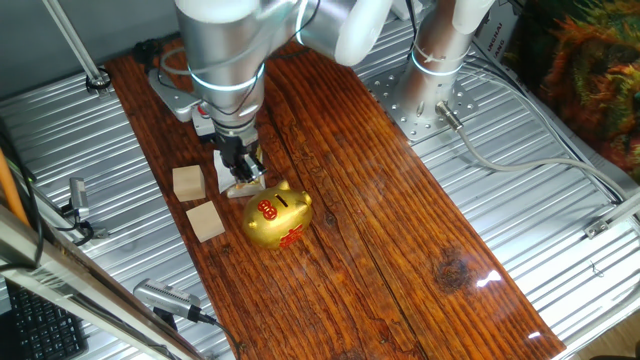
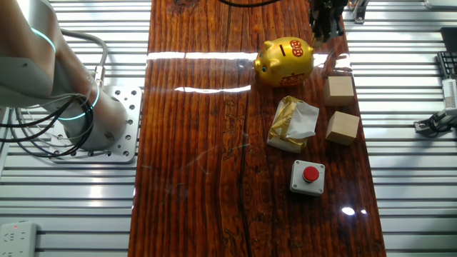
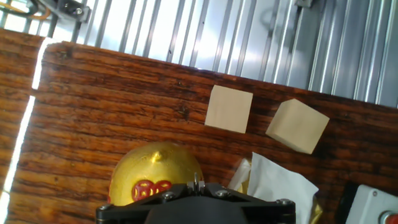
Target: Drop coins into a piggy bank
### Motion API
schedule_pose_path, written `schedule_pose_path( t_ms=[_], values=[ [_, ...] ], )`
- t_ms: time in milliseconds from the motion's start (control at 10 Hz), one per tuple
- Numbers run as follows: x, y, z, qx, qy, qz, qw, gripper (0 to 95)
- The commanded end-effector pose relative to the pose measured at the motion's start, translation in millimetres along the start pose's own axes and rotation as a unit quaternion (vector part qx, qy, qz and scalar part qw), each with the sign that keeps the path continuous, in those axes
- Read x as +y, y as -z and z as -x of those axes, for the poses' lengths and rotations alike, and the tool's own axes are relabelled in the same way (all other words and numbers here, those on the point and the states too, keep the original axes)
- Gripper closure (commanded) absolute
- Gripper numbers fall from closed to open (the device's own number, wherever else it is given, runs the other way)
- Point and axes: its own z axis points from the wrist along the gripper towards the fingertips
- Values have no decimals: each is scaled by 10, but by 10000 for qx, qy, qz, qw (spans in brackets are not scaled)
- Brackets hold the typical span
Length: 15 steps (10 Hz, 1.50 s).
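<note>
The shiny gold piggy bank (image 1: pixel 278 217) with red markings stands on the wooden board, its dark slot on top. It also shows in the other fixed view (image 2: pixel 285 61) and low in the hand view (image 3: pixel 155 173). My gripper (image 1: pixel 243 168) hangs above the board just behind the pig, over the white-and-gold foil wrapper (image 1: pixel 240 189). In the other fixed view the gripper (image 2: pixel 325 23) is at the top edge beside the pig. In the hand view the gripper (image 3: pixel 196 184) has its jaws pressed together with nothing between them.
Two tan wooden cubes (image 1: pixel 188 182) (image 1: pixel 205 221) lie left of the wrapper. A grey box with a red button (image 2: pixel 308 176) sits beyond the wrapper (image 2: pixel 294 123). The wooden board (image 1: pixel 400 230) lies on a ribbed metal table.
</note>
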Motion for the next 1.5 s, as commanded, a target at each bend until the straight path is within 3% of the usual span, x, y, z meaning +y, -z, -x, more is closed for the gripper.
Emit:
schedule_pose_path(
  t_ms=[100, 300, 500, 900, 1500],
  values=[
    [82, 76, -88, -37, -270, 26, 9996, 950],
    [97, 89, -153, -48, -372, 52, 9993, 950],
    [118, 89, -319, -130, -527, 82, 9985, 950],
    [315, 56, -563, -248, -795, 54, 9965, 950],
    [407, -121, -669, -378, -1004, 100, 9942, 950]
  ],
)
